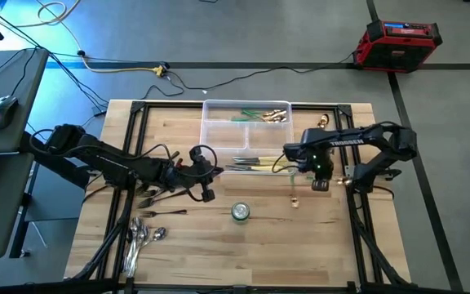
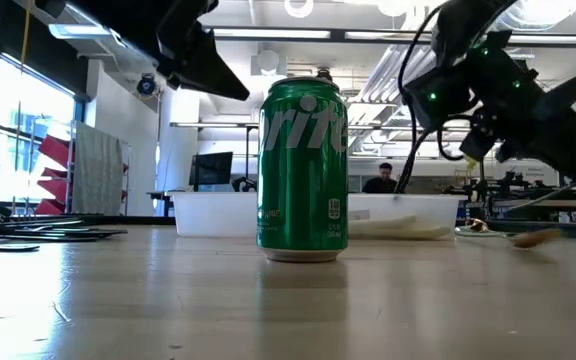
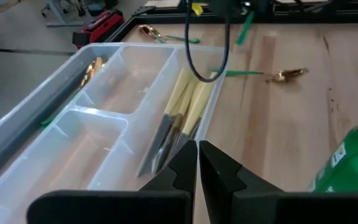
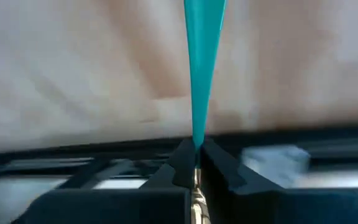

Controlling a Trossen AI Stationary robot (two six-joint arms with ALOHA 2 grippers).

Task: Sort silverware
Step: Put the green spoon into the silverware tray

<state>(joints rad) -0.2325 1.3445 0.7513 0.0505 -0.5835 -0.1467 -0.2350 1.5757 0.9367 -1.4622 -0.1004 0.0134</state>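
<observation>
My left gripper is shut and empty, hovering by the near side of the clear divided tray. Cream-handled knives lie in the tray's near compartment, and green-handled pieces in its far one. My right gripper hovers right of the tray, shut on a green-handled piece. Another green-handled spoon lies flat on the table below it. Dark forks and shiny spoons lie at the near left. My right gripper pinches the green-handled piece between its two fingers where the green handle meets the gold end. The green handle sticks out forward past the fingertips, and the gold end runs back between the fingers. The piece is lifted clear of the table.
A green soda can stands upright on the near middle of the table, close to my left gripper. One more gold-ended piece lies beyond the tray's far right corner. Black frame rails run along the table's sides.
</observation>
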